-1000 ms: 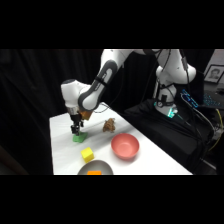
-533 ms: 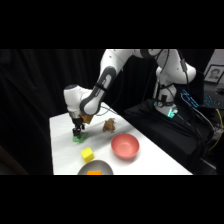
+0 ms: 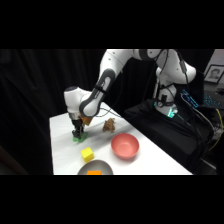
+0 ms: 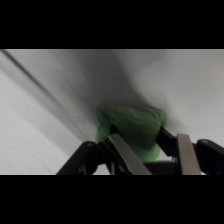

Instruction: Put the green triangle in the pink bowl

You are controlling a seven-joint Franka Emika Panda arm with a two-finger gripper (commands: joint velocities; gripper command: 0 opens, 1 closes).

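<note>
The green triangle (image 3: pixel 78 138) rests on the white table (image 3: pixel 65 155) near its far left part. My gripper (image 3: pixel 77 134) has come straight down on it. In the wrist view the green triangle (image 4: pixel 132 127) fills the space between my two fingers (image 4: pixel 124 156), which press against its sides while it still sits on the table. The pink bowl (image 3: pixel 125 146) stands to the right of the block, nearer the table's right edge, with nothing in it.
A yellow cube (image 3: pixel 87 154) lies just in front of the gripper. A grey bowl (image 3: pixel 95 168) holding something orange sits at the table's front edge. A small brown object (image 3: pixel 108 125) lies behind the pink bowl.
The gripper has sunk a little lower onto the green triangle and now grips it. The bowls and the cube have not moved.
</note>
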